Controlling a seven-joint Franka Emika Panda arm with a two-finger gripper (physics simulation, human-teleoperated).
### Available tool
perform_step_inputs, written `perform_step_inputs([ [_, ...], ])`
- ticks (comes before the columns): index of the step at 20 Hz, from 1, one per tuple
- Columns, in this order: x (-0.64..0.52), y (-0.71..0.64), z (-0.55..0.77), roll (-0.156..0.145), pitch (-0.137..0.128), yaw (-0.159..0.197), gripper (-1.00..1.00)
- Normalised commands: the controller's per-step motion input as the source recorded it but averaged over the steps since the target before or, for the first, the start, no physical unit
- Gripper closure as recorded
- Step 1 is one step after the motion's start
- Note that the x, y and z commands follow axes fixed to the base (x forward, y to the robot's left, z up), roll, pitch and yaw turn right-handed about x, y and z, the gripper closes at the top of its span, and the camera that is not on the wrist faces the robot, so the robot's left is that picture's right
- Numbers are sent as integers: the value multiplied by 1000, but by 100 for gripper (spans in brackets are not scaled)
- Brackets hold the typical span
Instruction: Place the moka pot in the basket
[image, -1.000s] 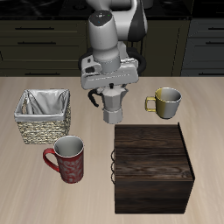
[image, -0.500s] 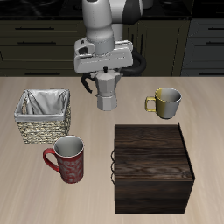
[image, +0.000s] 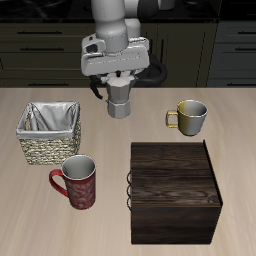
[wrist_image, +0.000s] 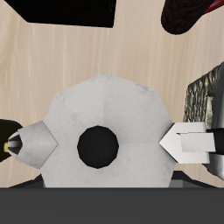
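Note:
The silver moka pot (image: 119, 100) hangs in the air above the table, held at its top by my gripper (image: 118, 84). In the wrist view the pot's faceted lid (wrist_image: 105, 131) with its black knob fills the frame, and my two fingers (wrist_image: 188, 142) press on it from both sides. The woven basket (image: 48, 134) with its pale cloth lining stands on the table, off to the side of the pot and nearer the table's front edge. Its wicker wall shows in the wrist view (wrist_image: 203, 98).
A red patterned mug (image: 76, 182) stands in front of the basket. A dark wooden box (image: 174, 190) sits near the table's front edge. A metallic mug with a yellow handle (image: 189, 116) stands beside the box, farther back.
My gripper has lifted the moka pot higher and carried it sideways toward the basket's side of the table.

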Motion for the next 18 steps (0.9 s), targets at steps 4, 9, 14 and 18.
perform_step_inputs([
  [4, -46, -11, 276, 0, -28, -6, 100],
  [9, 27, -18, 103, -8, -13, 13, 100],
  [14, -8, -46, 249, -12, -34, 1, 100],
  [18, -36, -49, 383, -24, -64, 7, 100],
])
